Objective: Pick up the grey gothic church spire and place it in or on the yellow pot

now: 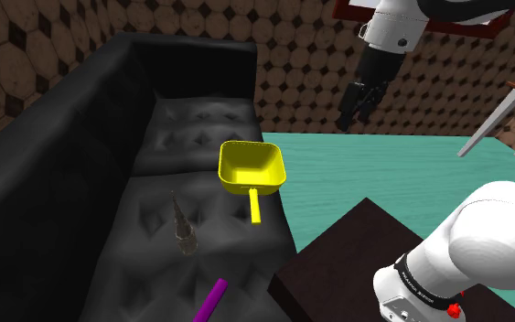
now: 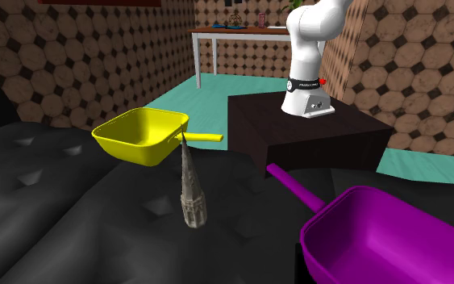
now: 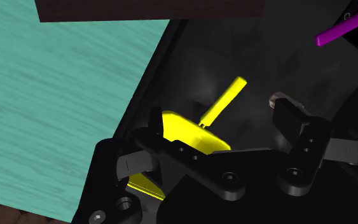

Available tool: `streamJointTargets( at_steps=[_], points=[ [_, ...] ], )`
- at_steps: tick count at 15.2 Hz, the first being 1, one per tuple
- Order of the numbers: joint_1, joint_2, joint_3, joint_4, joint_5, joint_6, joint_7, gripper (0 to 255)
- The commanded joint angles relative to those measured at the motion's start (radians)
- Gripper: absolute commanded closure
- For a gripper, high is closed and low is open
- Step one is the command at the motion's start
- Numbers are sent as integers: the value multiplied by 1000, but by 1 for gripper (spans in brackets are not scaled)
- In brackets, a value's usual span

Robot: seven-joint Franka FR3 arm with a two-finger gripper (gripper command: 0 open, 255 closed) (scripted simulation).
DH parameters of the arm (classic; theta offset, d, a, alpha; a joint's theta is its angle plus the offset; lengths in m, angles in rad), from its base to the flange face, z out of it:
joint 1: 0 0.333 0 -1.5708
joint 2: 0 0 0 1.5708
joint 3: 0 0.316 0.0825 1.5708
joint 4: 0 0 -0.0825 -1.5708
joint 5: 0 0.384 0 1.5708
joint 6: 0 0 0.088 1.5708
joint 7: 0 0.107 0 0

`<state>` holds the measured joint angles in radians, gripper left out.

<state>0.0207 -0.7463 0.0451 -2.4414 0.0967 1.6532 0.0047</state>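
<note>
The grey church spire stands upright on the black sofa seat, a little toward the shoulder view's lower left of the yellow pot. In the second exterior view the spire rises just in front of the pot, near its handle. My gripper hangs high in the air, well off to the shoulder view's right of the pot and far from the spire. In the wrist view the gripper is open with nothing between its fingers, and the pot lies far below, partly hidden by the hand.
A purple pot with a long handle lies on the sofa near the spire. The dark stand sits beside the sofa on a teal floor. A white-legged table stands by the patterned wall.
</note>
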Motion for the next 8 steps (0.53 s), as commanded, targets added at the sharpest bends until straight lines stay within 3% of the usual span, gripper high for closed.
streamJointTargets(
  at_steps=[1,8],
  points=[
    [0,0,0,0,0,0,0,0],
    [70,49,109,-156,35,305,9,0]
  ],
)
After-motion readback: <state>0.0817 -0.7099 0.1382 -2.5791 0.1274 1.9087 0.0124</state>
